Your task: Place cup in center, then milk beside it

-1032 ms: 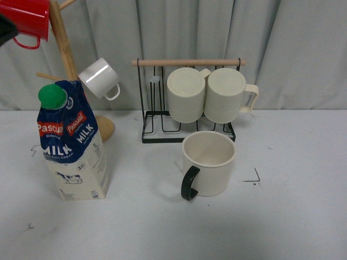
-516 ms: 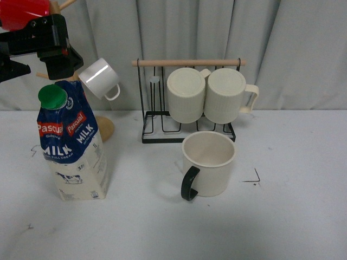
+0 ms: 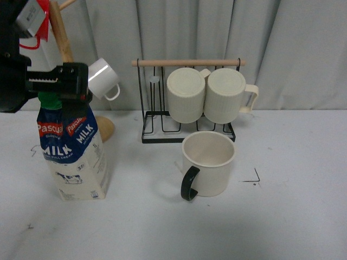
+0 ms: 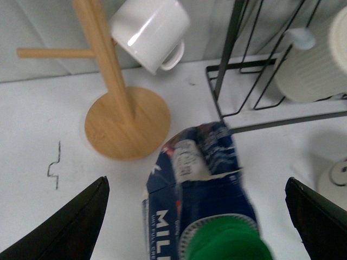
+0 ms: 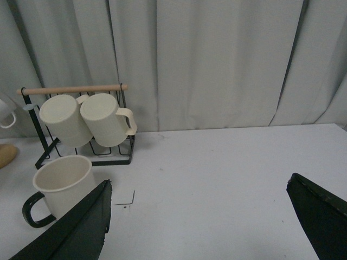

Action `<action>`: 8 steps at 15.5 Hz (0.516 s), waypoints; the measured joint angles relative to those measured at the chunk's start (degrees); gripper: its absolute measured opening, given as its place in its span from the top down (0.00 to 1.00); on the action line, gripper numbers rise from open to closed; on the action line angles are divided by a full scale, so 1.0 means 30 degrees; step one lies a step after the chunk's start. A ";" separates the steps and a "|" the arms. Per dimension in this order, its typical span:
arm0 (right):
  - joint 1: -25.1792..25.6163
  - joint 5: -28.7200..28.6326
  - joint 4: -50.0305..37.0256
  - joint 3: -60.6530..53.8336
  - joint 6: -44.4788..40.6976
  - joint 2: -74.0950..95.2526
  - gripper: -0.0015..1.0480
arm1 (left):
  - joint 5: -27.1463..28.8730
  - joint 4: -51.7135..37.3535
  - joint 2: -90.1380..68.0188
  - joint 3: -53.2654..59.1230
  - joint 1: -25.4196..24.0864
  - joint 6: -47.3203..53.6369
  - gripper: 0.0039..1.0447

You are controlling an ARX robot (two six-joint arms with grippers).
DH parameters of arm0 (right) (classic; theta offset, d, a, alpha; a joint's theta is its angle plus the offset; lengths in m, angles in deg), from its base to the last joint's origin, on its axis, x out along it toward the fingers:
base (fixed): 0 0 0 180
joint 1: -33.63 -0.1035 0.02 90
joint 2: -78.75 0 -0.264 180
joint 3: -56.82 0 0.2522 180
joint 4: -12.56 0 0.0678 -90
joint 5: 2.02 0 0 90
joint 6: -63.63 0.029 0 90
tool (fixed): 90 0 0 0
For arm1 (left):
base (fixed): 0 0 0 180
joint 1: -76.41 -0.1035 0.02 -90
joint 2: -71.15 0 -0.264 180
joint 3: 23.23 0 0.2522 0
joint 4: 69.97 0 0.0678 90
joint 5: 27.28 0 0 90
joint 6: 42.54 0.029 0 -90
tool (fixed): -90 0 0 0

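Left gripper (image 4: 195, 183) gapes wide over the milk (image 3: 73, 157) at left, gripping nothing; right gripper (image 5: 199, 181) wide open, empty; cup (image 3: 209, 162) center.

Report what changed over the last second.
The left gripper came down from the upper left to the top of the milk carton. Its jaws are open on either side of the green cap, not closed on it. The milk carton, the cup and the two ribbed mugs stayed put.
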 joint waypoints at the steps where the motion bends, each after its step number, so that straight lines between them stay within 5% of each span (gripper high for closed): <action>1: 0.0000 0.0000 -0.0007 0.0000 0.0000 0.0000 0.06 | 0.0262 -0.0036 -0.0350 0.0109 0.0000 0.0073 0.06; 5: 0.0000 0.0000 -0.0007 0.0000 0.0000 0.0000 0.06 | 0.0918 -0.1472 -0.1166 0.1333 -0.0262 -0.0168 0.09; 8: 0.0000 -0.0007 0.0000 0.0000 0.0000 0.0000 0.06 | 0.1049 -0.1727 -0.1180 0.1479 -0.0342 -0.0568 0.42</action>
